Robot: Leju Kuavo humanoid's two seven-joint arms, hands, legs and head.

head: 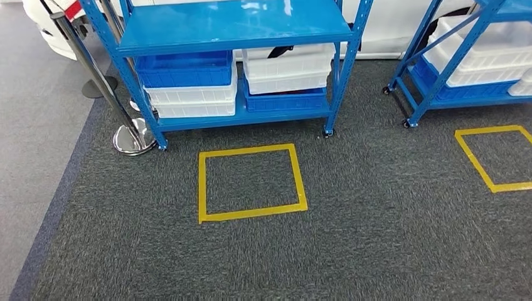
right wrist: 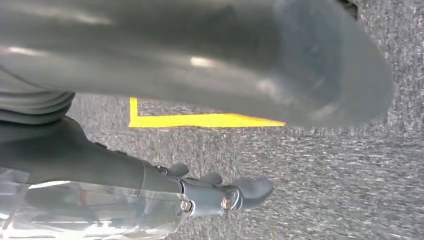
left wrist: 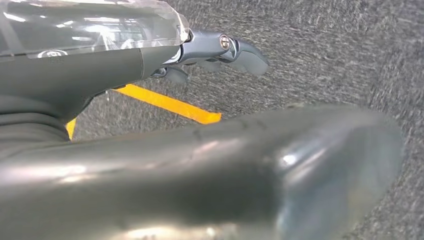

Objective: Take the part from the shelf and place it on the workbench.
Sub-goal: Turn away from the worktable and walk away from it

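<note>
A blue metal shelf (head: 233, 28) stands ahead of me in the head view. On its lower level sit blue bins (head: 186, 68) and white bins (head: 287, 68). A dark object (head: 280, 51) lies in the upper white bin on the right side; I cannot tell what it is. My left hand (left wrist: 175, 170) hangs over the dark carpet, fingers (left wrist: 235, 49) stretched out and apart from the thumb, holding nothing. My right hand (right wrist: 125, 170) hangs the same way, fingers (right wrist: 250, 192) extended, empty.
A yellow taped square (head: 251, 182) marks the carpet in front of the shelf, and another (head: 499, 157) lies to the right. A second blue shelf (head: 467, 59) with bins stands at the right. A chrome barrier post (head: 132, 138) stands left of the shelf's leg.
</note>
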